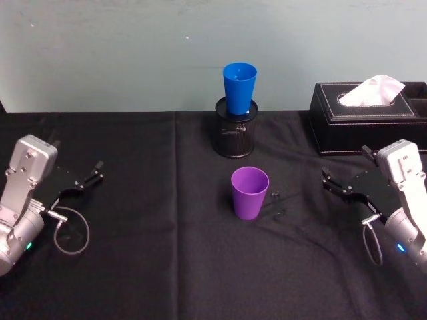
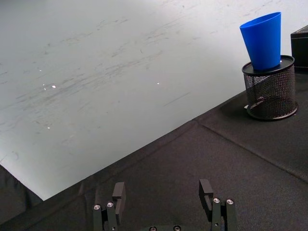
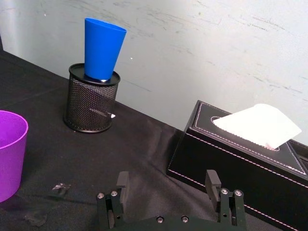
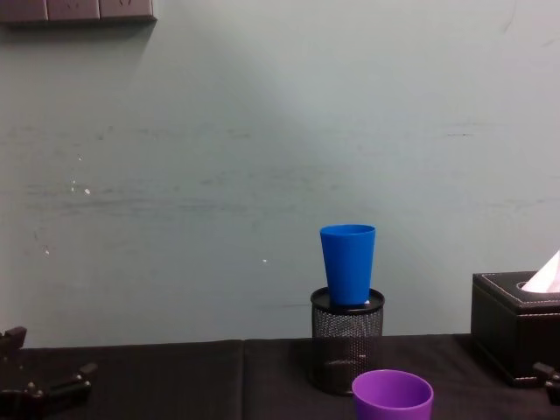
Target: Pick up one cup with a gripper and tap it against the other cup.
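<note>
Looking down from the head view, we see the purple cup [image 1: 249, 192] standing upright and free at the centre of the black cloth [image 1: 167, 267]. At twelve o'clock from it, the blue cup [image 1: 239, 87] stands upright on top of the upturned mesh pen holder [image 1: 236, 137]. The left gripper [image 1: 95, 172] rests at nine o'clock and the right gripper [image 1: 327, 180] at three o'clock, both well apart from the cups. A tissue box [image 1: 367, 110] sits at two o'clock.

In the left wrist view, that gripper's fingers [image 2: 119, 193] are spread over bare cloth.

In the right wrist view, the fingers there are likewise spread and empty.

From the chest view, the blue cup rises behind the purple cup's rim.
</note>
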{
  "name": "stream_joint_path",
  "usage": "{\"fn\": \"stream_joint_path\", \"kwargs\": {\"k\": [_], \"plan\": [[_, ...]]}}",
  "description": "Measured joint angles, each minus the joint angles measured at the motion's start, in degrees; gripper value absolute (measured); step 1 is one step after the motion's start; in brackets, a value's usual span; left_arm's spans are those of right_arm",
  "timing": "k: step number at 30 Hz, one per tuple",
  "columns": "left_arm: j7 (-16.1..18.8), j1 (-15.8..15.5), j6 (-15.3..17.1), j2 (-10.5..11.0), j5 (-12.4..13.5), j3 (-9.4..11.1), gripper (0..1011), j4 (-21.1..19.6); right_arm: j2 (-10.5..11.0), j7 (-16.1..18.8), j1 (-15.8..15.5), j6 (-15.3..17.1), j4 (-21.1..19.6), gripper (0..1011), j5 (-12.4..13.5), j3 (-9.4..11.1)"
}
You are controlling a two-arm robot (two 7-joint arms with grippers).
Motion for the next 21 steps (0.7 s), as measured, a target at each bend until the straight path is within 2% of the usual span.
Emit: {"fn": "stream_joint_path", "kwargs": {"k": [12, 17, 21], "plan": [[0.0, 0.0, 0.0, 0.0, 0.0, 0.0, 1000, 0.0, -0.11, 0.25, 0.14, -0.16, 0.02, 1002, -0.01, 0.03], [0.0, 0.0, 0.0, 0.0, 0.0, 0.0, 1000, 0.0, -0.75, 2.73, 0.68, -1.67, -0.79, 1002, 0.37, 0.78], [0.0, 0.0, 0.0, 0.0, 0.0, 0.0, 1000, 0.0, -0.93, 5.01, -0.21, -2.81, -2.07, 1002, 2.28, 1.89]]}}
